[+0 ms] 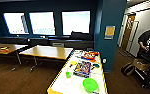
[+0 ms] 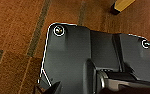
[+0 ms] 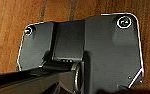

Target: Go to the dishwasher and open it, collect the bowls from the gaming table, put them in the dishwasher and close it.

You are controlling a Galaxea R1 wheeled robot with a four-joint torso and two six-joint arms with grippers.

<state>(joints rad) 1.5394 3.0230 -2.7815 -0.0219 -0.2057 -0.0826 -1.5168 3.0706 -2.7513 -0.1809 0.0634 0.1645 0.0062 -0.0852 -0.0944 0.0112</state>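
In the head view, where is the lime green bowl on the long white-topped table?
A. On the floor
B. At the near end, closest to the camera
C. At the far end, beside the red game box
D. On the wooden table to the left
B: the lime green bowl sits at the near end of the gaming table, nearer than the small green cup.

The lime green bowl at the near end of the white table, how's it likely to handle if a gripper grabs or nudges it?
The lime green bowl looks like thin plastic, so probably light and fairly stiff. Being shallow and wide, it seems unlikely to tip. On the smooth white table it may well slide when pushed.
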